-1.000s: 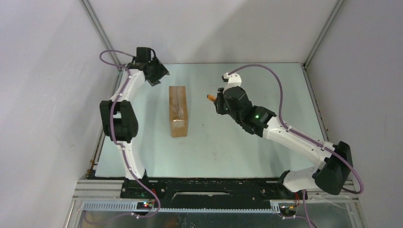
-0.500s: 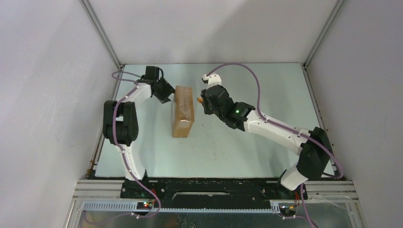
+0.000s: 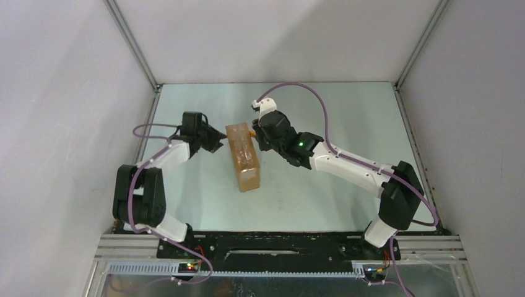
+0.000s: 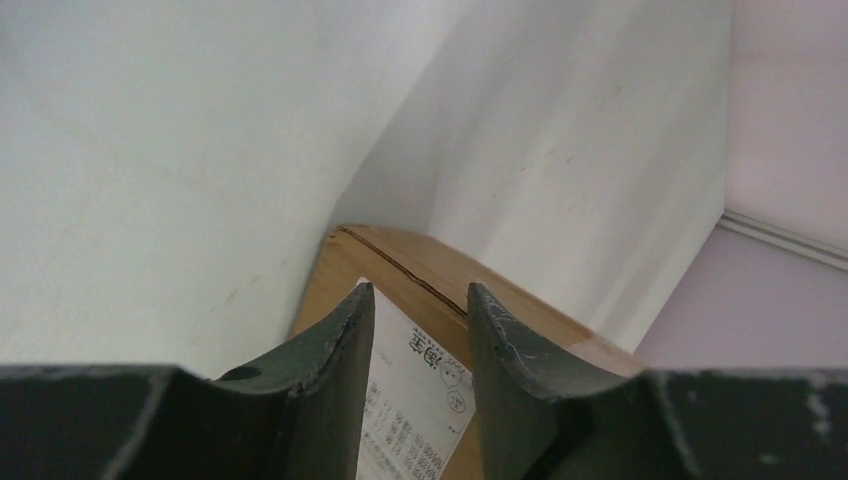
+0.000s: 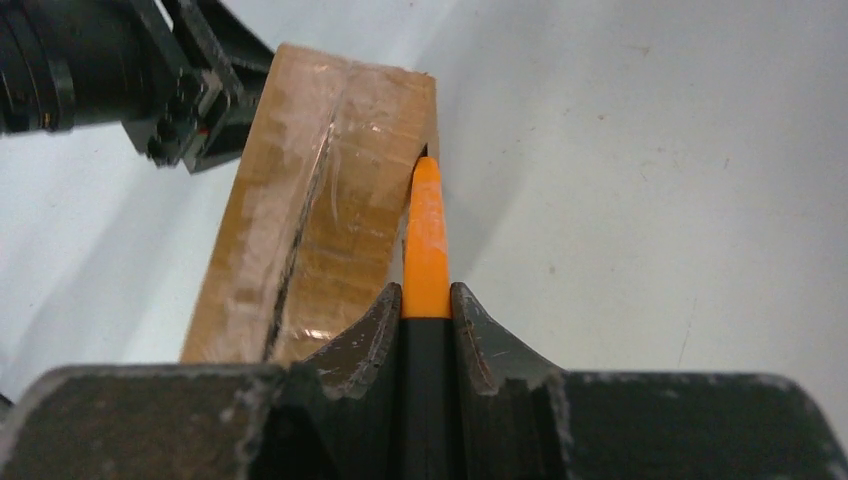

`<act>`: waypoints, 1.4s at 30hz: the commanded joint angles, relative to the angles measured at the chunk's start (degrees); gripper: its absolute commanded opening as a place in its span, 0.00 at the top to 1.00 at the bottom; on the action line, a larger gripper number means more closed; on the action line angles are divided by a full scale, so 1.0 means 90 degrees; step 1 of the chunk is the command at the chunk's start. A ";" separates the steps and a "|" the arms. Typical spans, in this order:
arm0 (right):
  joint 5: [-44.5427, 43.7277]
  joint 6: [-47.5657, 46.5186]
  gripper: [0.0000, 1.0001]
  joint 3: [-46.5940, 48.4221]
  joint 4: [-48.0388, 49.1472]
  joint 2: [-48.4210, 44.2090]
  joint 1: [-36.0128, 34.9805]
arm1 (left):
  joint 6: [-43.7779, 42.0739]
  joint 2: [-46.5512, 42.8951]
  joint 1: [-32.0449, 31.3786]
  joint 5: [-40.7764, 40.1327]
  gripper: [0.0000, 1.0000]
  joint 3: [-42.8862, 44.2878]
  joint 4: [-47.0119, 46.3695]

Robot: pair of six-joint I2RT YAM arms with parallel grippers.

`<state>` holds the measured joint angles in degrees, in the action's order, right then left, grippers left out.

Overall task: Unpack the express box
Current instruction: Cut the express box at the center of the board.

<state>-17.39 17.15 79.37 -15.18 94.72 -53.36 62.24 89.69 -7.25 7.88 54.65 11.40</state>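
Observation:
The express box (image 3: pixel 243 156) is a brown taped parcel lying slanted on the table, its near end swung right. In the left wrist view its white label (image 4: pixel 412 398) shows between my fingers. My left gripper (image 3: pixel 216 142) is open and empty, its tips against the box's left labelled side (image 4: pixel 418 300). My right gripper (image 3: pixel 255 132) is shut on the orange-and-black utility knife (image 5: pixel 425 235). The knife's orange tip touches the far right corner of the box (image 5: pixel 320 190). The right wrist view shows the taped top seam and my left gripper (image 5: pixel 190 95) beyond it.
The pale green table (image 3: pixel 347 117) is walled in by white panels with metal frame posts (image 3: pixel 133 43) at the back corners. Purple cables loop over both arms. A black base rail (image 3: pixel 278 244) runs along the near edge.
The left gripper came down and nearer, onto the box's left side. The box turned, its near end swinging right. The right gripper carried the knife left to the box's far right corner.

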 commanded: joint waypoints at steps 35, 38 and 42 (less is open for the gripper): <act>0.0581 -0.0282 1.00 0.0492 -0.0117 -0.0041 -0.0093 | -0.0446 -0.2540 0.0576 0.0288 0.00 -0.0668 0.1045; 0.0414 -0.0294 1.00 0.0557 -0.0176 -0.0144 -0.0104 | -0.0293 -0.2467 0.0511 0.0183 0.00 -0.0282 0.1235; 0.0177 -0.0384 1.00 0.0795 -0.0336 -0.0315 -0.0093 | -0.0224 -0.2184 0.0136 -0.0183 0.00 0.0552 0.2101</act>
<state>-12.71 14.92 81.84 -17.50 95.18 -54.15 60.38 68.86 -3.20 6.57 50.35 26.17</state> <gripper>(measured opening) 0.228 0.995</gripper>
